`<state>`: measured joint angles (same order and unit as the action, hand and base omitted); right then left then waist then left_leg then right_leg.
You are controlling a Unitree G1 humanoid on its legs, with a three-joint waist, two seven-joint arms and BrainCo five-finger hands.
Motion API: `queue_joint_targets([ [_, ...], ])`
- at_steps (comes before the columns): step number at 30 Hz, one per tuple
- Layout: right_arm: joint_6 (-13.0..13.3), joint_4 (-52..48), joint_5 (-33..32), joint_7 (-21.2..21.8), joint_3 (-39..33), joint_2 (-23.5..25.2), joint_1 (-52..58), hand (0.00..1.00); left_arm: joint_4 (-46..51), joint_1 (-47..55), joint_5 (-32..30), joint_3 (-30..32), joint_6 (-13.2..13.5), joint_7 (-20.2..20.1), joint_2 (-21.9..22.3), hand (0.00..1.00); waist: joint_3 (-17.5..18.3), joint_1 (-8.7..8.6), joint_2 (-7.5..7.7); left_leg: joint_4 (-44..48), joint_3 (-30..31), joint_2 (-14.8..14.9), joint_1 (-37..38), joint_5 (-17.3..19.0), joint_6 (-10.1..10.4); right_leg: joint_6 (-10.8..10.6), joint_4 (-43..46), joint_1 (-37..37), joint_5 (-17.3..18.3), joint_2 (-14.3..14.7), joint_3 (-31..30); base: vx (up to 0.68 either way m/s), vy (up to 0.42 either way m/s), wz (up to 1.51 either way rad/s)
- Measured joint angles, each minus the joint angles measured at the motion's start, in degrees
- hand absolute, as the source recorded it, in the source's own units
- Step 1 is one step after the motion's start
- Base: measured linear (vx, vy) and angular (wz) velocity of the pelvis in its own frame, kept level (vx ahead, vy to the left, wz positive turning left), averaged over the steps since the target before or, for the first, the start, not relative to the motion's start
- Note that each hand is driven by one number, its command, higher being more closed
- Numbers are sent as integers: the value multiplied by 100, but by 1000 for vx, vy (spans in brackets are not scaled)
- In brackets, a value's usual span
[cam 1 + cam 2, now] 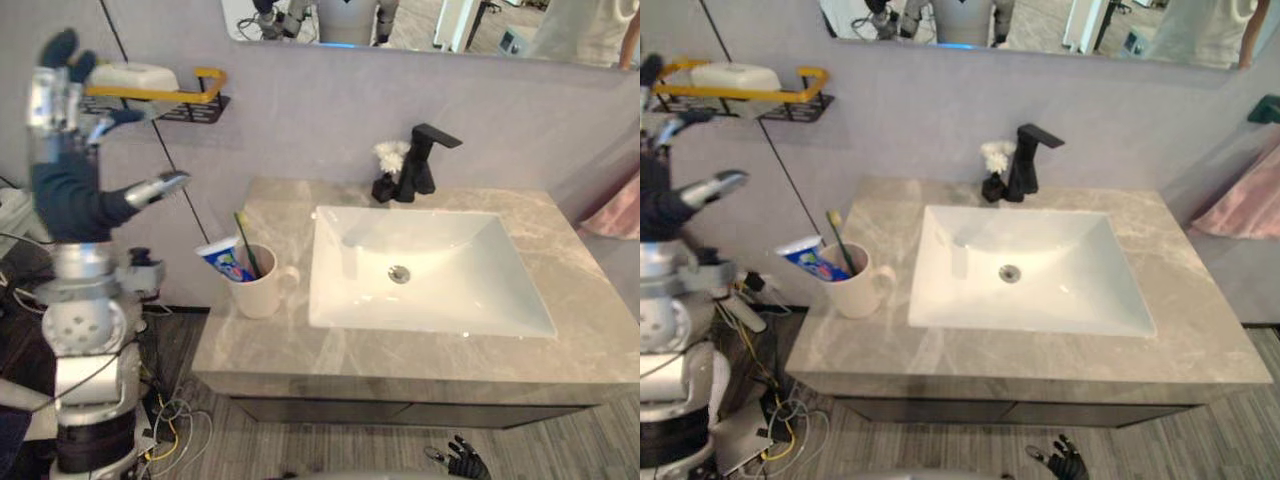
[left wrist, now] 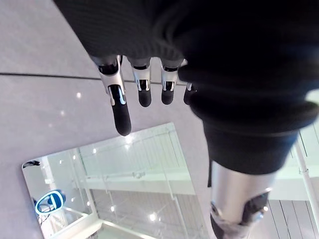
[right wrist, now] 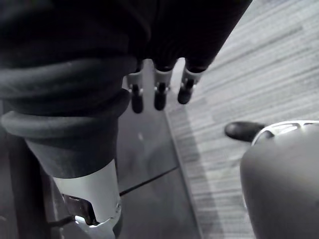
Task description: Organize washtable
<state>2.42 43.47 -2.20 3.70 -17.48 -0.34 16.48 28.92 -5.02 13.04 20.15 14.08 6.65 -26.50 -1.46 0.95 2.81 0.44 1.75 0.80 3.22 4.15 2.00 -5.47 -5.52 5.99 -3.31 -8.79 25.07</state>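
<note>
Washtable (image 1: 420, 355) looking close to tidy: the stone counter is bare around the white sink (image 1: 470, 290), and the basin itself has nothing lying in it. Over on the left side, just beside the sink's rim, stands the white mug (image 1: 262, 290), with the toothbrush (image 1: 243, 240) and the toothpaste tube (image 1: 225, 260) both leaning out of it, so that pair reads as sorted. At the back, the black faucet (image 1: 420, 160) has a small black vase of white flowers right beside it; whether that belongs there or is the last loose item, I can't say. Up on the wall, the black rack with the yellow rail (image 1: 200, 105) carries a white soap-like block (image 1: 145, 75). The left hand (image 1: 62, 165) is raised beside that rack, to its left, fingers (image 2: 119, 107) straight and spread, released, holding nothing. The right hand (image 1: 1065, 460) hangs low below the counter's front edge, fingers (image 3: 158, 94) relaxed over the floor, empty too. My read: the main sorting is done, both hands are free, and what's left is at most the vase by the faucet and bringing that left arm down.
</note>
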Motion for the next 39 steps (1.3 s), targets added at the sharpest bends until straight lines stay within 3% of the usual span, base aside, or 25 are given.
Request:
queue_joint_targets([
  [6, -7, 0, -5, -3, -48, 5, -50, 0, 88, 870, 661, 871, 41, -4, 488, 0, -27, 27, -61, -83, 108, -3, 8, 0, -2, -16, 1, 62, 70, 3, 71, -1, 4, 8],
  [12, -11, 3, -5, -8, -80, 35, -98, 0, 99, 1782, 1015, 944, 18, -60, 1364, 0, -26, 167, -56, -120, 215, -12, 19, -1, -1, 8, 2, 74, 121, 2, 188, 48, 14, 10],
  [13, -11, 3, -5, -8, -80, 50, -112, 0, 99, 1859, 1047, 920, 11, -80, 1437, 100, -25, 172, -49, -120, 230, -12, 14, -1, -1, 8, 3, 76, 122, 2, 200, 48, 16, 16],
  [23, -42, 11, -5, -122, 6, 230, -130, 0, 9, 2663, 1230, -283, -248, -557, 2412, 100, -104, 298, 27, -144, 360, -87, 43, 6, -10, -72, 238, 176, 292, -137, 433, -18, 12, 12],
  [30, -56, -117, -6, -128, 59, 358, -89, 0, -326, 2807, 1293, -1019, -433, -791, 2626, 100, -135, 298, 111, -11, 323, -85, -29, 54, -61, -73, 238, 170, 292, -145, 461, 0, 2, 1],
  [39, -52, -223, -5, -131, 216, 376, -27, 0, -770, 2796, 1333, -1865, -523, -942, 2621, 100, -132, 295, 107, 185, 178, -55, -58, 186, -65, -75, 250, 167, 291, -162, 386, -10, 12, -7],
])
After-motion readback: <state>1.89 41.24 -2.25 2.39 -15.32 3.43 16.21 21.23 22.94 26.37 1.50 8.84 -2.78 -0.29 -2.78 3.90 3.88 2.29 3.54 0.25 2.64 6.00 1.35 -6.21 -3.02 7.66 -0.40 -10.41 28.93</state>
